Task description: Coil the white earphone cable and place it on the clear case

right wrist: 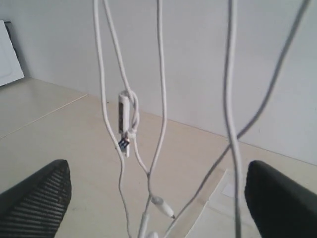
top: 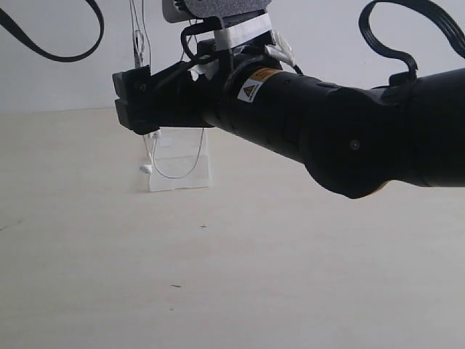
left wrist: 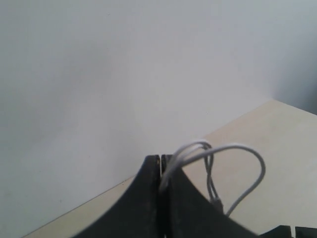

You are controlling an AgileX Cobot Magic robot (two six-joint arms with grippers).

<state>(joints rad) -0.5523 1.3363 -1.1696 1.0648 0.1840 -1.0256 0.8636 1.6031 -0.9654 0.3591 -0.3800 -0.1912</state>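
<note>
Overhead, the left end effector [left wrist: 160,174] is clenched on several loops of the white earphone cable [left wrist: 246,148], which arc out of its closed tips. It lies beyond the top of the exterior view. From there thin strands [top: 137,35] hang down toward the worktop [top: 232,276]. The right end effector [top: 134,101] is spread wide and grips nothing. In its wrist view the strands [right wrist: 161,74] drop between its two fingers [right wrist: 40,196], with the inline remote [right wrist: 124,116] dangling among them and an earbud [right wrist: 161,203] low down. The clear case [top: 179,173] sits on the worktop behind this end effector, with a cable loop and an earbud showing against it. The bulky right arm [top: 341,138] crosses the exterior view, covering the case's upper part and the middle of the strands. Black robot cables [top: 65,55] loop along the top.
</note>
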